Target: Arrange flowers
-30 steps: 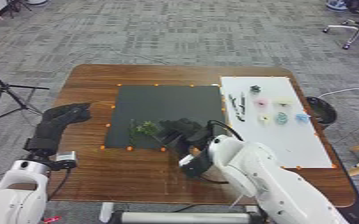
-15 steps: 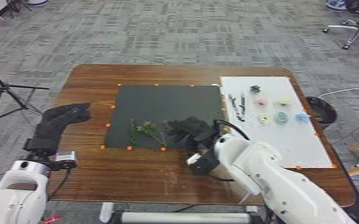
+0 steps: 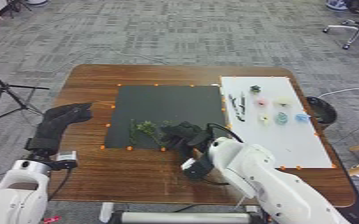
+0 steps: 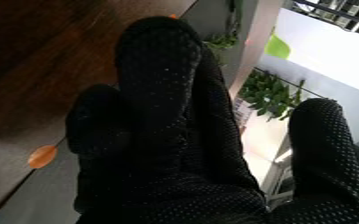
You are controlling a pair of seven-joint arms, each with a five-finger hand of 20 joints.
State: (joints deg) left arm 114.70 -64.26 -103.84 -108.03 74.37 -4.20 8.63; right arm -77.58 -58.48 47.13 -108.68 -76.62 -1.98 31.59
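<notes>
In the head view my right hand (image 3: 182, 134) is over the lower right part of the black mat (image 3: 158, 102), just right of the green stems (image 3: 147, 128) lying there. Seen from the right wrist, that same hand (image 4: 171, 125) has its fingers extended and the thumb apart, holding nothing, with some greenery (image 4: 220, 42) beyond them. My left hand (image 3: 65, 116) rests over the table's left side, its fingers relaxed. On the white board (image 3: 304, 150) lie a pink flower (image 3: 262, 102), a pale yellow one (image 3: 283, 102), a blue one (image 3: 302, 117) and a teal one (image 3: 280, 118).
Dark stems (image 3: 238, 107) and a dark green piece (image 3: 255, 89) lie on the white board's left part. Orange markers line the mat and board. A black bin (image 3: 322, 111) stands beyond the table's (image 3: 184, 175) right edge, and a tripod (image 3: 8, 90) at the left.
My right hand moved a little right and up, away from the green stems, then back down and slightly left. The left hand has kept still.
</notes>
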